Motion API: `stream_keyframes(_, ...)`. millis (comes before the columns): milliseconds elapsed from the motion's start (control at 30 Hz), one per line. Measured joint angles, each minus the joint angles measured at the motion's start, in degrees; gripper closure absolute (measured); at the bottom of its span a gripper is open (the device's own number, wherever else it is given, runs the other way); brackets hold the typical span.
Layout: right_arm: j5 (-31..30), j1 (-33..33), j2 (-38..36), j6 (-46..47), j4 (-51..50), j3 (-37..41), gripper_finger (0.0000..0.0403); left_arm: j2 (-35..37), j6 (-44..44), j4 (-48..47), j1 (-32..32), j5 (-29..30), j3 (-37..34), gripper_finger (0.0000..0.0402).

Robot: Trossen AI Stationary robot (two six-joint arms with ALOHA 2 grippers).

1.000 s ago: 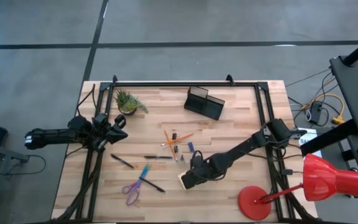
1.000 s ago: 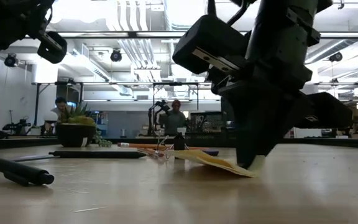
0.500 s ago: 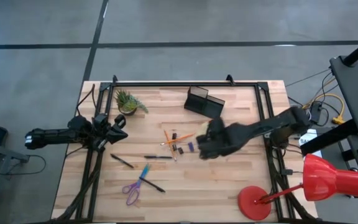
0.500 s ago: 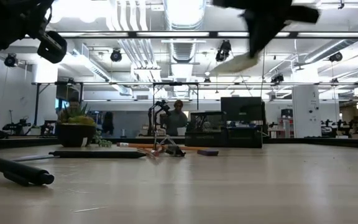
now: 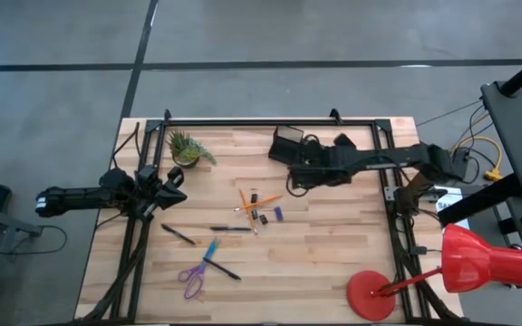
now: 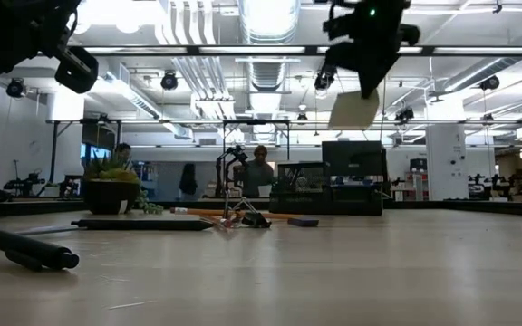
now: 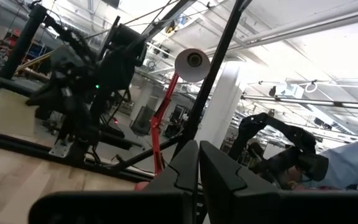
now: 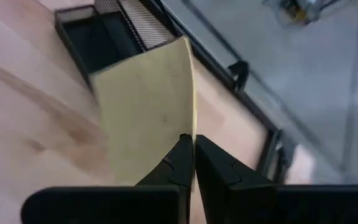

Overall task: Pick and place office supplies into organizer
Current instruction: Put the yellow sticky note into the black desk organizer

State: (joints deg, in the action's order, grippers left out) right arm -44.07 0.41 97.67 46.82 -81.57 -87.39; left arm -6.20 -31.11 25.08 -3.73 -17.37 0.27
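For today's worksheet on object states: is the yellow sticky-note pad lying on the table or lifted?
Lifted: the right gripper, shut, pinches the sticky-note pad, which hangs above the table.

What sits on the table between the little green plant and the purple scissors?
From above, a thin black pen lies between the plant and the scissors; otherwise bare wood. The left gripper hangs beside that stretch.

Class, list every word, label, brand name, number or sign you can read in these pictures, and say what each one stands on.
None can be read.
The yellow sticky-note pad held in the right gripper shows a blank face.
The organizer, red lamp and pens show no legible markings.
Screens in the room behind are too blurred to read.
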Motion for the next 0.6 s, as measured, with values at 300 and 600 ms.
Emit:
stream_keyframes(300, -3.8, -8.2, 6.8, -3.8, -0.1, 0.1, 0.0395, 0.0, 0.0, 0.0, 0.0, 0.0, 0.0, 0.0402)
stream_keyframes(600, 8.5, -18.3, 9.1, -25.0, 13.0, 0.6, 0.0394, 0.0, 0.0, 0.0, 0.0, 0.0, 0.0, 0.0402)
